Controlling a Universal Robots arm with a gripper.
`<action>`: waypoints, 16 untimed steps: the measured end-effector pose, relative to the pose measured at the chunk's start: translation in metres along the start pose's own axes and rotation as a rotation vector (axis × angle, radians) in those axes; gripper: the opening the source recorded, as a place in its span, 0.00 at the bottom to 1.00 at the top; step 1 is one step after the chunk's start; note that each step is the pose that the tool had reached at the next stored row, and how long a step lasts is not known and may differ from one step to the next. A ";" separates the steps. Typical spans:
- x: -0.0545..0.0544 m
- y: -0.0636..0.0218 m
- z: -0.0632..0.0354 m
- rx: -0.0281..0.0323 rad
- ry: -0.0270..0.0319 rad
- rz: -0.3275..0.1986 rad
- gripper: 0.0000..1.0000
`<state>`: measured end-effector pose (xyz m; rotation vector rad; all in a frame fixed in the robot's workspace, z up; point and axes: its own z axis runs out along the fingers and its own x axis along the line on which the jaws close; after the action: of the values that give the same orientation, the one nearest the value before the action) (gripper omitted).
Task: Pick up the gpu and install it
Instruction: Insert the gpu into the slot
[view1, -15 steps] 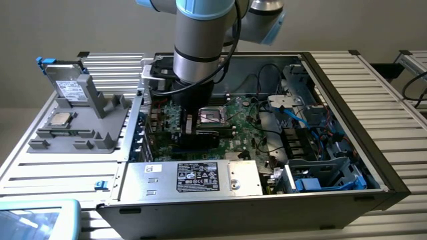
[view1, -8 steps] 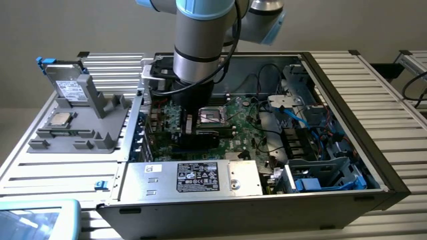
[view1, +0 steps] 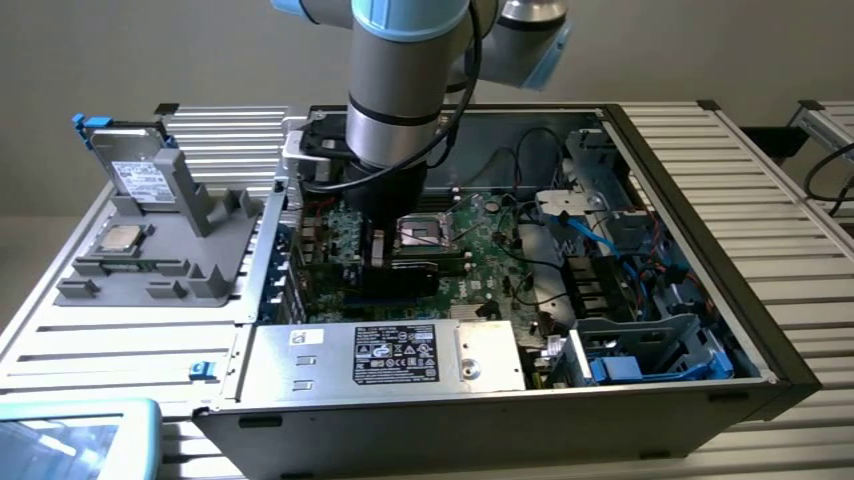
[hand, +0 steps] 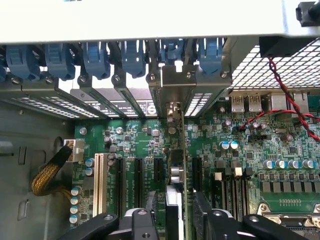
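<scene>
The pincer (hand: 175, 222) stands wide inside the open computer case (view1: 694, 330), its fingers (hand: 220, 225) either side of the gpu (hand: 176, 172) and seemingly clear of it; the card stands on edge in a motherboard (hand: 260, 150) slot, its silver bracket (hand: 172, 82) at the rear wall; it looks seated, though the slot contact is hidden; any retreat should go straight up, keeping clear of the card.

We see a black label (view1: 395, 353) with white print and marks on the silver power supply (view1: 387, 358), and a white label (view1: 138, 178) on the drive (view1: 134, 170), but we can read no words or numbers on either.
</scene>
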<state>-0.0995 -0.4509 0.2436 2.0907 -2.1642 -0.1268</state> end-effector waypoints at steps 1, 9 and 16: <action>0.000 0.0000 -0.0001 -0.0001 0.0001 0.000 0.47; 0.001 0.0027 -0.0180 -0.0001 0.0004 -0.001 0.53; 0.001 0.0075 -0.0494 -0.0001 0.0007 -0.003 0.53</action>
<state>-0.0995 -0.4505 0.2936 2.0932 -2.1613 -0.1264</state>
